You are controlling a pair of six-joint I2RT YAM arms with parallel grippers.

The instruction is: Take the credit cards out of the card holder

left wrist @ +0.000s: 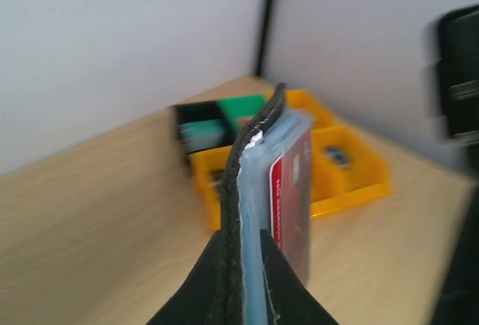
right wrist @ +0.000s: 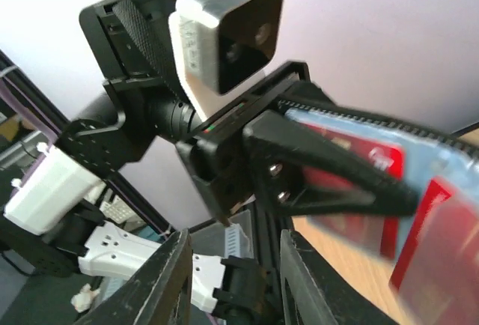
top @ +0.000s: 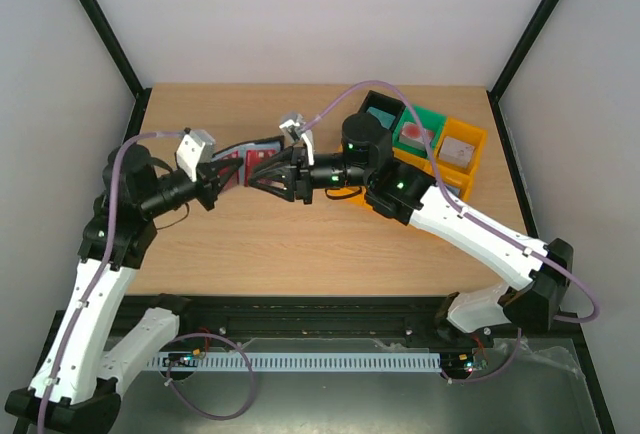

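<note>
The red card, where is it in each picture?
Top external: the red card sits just left of the middle, in the card holder that the left tool holds.
Left wrist: in the middle, seen edge-on, on the holder's right side.
Right wrist: on the right, behind the left tool's black finger, blurry.
Shared landmark: the black card holder around it.

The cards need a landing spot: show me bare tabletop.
Bare: the near strip of the wooden table, between the two arms, and its back-left corner. Crowded: back right, with yellow, green and black plastic bins, and the centre, where the arms meet.
</note>
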